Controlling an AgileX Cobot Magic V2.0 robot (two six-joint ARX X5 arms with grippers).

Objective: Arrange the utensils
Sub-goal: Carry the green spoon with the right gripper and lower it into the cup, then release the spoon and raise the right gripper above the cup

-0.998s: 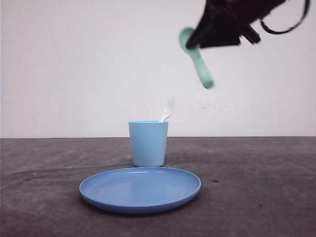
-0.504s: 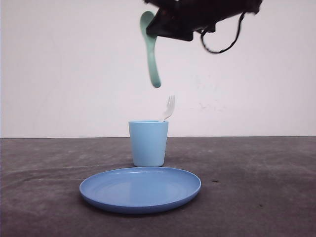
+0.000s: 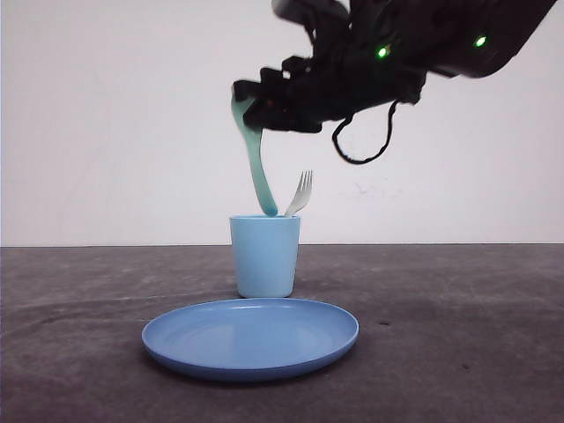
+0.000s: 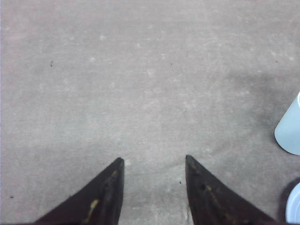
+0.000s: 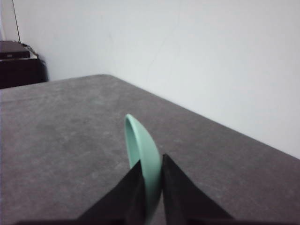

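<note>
Dark grey surface stretched back to a plain white wall. Near its middle stood a light blue cup, upright, with a white fork leaning inside it, tines up above the rim. A round blue plate lay bare just in front of the cup. Above, the right hand was clamped on the bowl end of a mint-green spoon, whose handle hung down with its tip at the cup's rim. The left hand hovered with fingers apart over the bare surface, the cup off to one side.
</note>
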